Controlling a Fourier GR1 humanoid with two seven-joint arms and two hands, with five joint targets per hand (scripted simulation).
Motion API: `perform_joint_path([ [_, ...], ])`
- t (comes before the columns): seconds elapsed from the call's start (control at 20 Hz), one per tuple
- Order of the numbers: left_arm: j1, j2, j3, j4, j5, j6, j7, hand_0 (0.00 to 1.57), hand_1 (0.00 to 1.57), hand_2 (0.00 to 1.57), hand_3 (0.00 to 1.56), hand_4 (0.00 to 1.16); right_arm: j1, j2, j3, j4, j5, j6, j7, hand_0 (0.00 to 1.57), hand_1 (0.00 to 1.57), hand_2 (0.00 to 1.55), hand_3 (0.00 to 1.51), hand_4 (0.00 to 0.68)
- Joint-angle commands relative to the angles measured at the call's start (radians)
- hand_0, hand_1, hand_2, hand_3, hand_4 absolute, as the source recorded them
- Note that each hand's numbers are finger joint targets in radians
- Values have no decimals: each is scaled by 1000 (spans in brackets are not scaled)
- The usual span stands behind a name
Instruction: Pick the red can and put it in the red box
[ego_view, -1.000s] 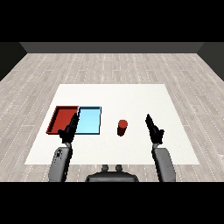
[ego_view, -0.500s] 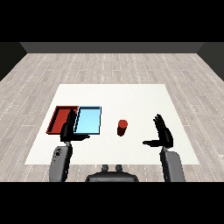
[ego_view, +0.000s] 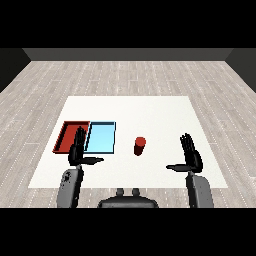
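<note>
Red can is standing upright mid-table, lying left of the right hand, the nearer one; both hands' fingers spreading wide, holding nothing; left hand hovering by red tray.

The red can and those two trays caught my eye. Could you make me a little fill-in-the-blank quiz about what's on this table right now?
1. The red can stands upright on the white table, held by ____ hand.
2. The tray right beside the can is the ____ one.
3. The red tray lies on the robot's ____ side.
4. The fingers of the left hand and right hand are ____.

Missing words: neither; light blue; left; open
</note>
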Motion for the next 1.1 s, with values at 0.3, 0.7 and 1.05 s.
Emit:
perform_joint_path([
  [0.3, -40, 5, 9, 68, -21, 4, -41, 0, 0, 0, 0, 0, 8, 19, 1, 27, 45, 26, -38, 0, 0, 0, 0, 0],
  [0.7, -8, -1, 3, 33, -43, 28, -34, 0, 0, 0, 0, 0, -85, 67, 43, -30, 29, -33, 112, 0, 0, 0, 0, 0],
  [1.05, 17, -24, -12, 12, -39, 39, -34, 0, 0, 0, 0, 0, -218, 81, 31, 171, -3, -25, 92, 0, 0, 0, 0, 0],
])
